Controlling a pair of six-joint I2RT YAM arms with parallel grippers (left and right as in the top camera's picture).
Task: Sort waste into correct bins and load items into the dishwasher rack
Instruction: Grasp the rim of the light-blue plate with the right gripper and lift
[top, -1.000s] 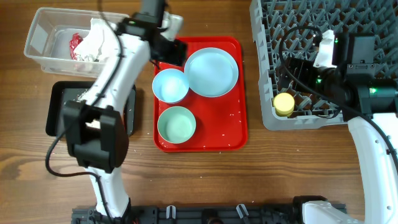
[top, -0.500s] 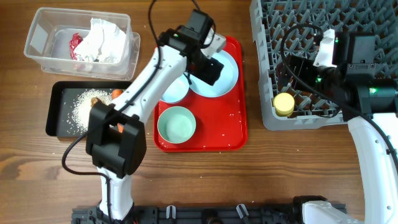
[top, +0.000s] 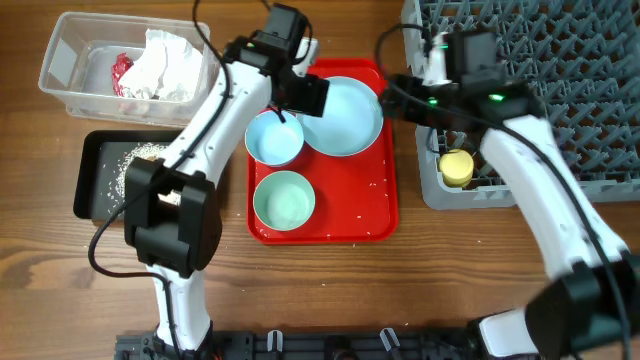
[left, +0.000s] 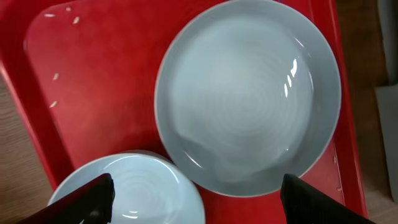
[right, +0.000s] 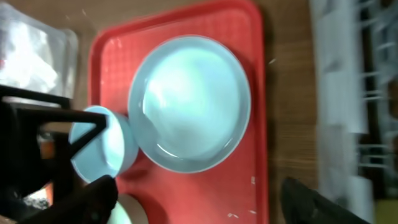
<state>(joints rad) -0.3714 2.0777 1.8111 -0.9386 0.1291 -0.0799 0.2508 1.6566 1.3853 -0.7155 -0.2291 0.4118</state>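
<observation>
The pale blue plate (top: 342, 115) lies at the back of the red tray (top: 380, 215), with the white-blue bowl (top: 273, 138) and the pale green bowl (top: 284, 200) to its left and front. My left gripper (top: 303, 95) is open and empty over the gap between plate (left: 249, 93) and bowl (left: 134, 193). My right gripper (top: 397, 92) is open and empty, above the tray's right edge by the plate (right: 189, 102). The yellow cup (top: 457, 167) sits in the grey rack (top: 560, 60). Rice grains (top: 140, 155) lie in the black tray (top: 92, 185). The carrot and nut are hidden.
The clear tub (top: 60, 60) at the back left holds crumpled white paper (top: 165, 55) and a red scrap. Loose rice grains dot the red tray. My left arm crosses over the black tray and tub corner.
My left gripper moved slightly over the red tray by the plate. My right arm swung left from the rack to the tray's right edge.
</observation>
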